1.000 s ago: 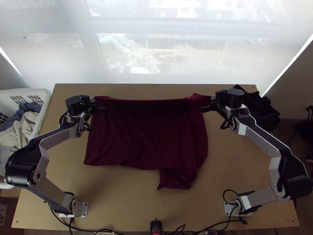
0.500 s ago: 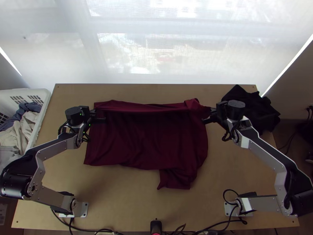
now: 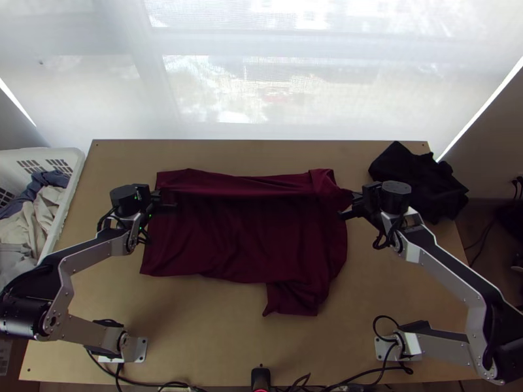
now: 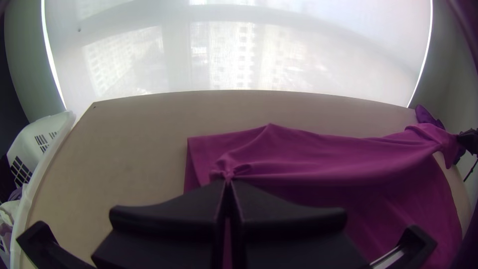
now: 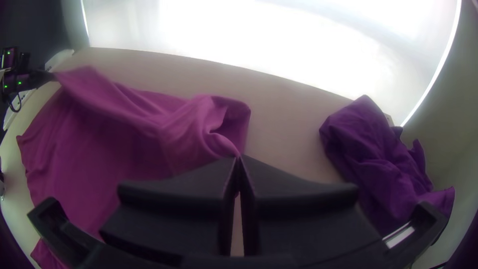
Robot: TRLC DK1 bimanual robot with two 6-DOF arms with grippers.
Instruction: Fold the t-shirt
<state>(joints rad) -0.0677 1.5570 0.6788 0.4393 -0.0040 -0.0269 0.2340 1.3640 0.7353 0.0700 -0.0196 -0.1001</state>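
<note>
At the far left, a white laundry basket (image 3: 77,164) holding blue and beige clothes stands beside the light wooden desk (image 3: 196,340). Next comes the left gripper (image 3: 171,200), its fingers (image 4: 186,204) clenched on a gathered pinch of the t-shirt (image 3: 248,232) near its far left corner. The dark red t-shirt lies across the middle of the desk, mostly spread, with soft creases; its far part is drawn into a ridge between the two grippers, and a smaller piece juts out on the near side, right of its middle. The right gripper (image 3: 349,208) has its fingers (image 5: 184,194) closed on the cloth near the far right corner. At the desk's far right corner a dark garment (image 3: 418,179) lies bunched.
</note>
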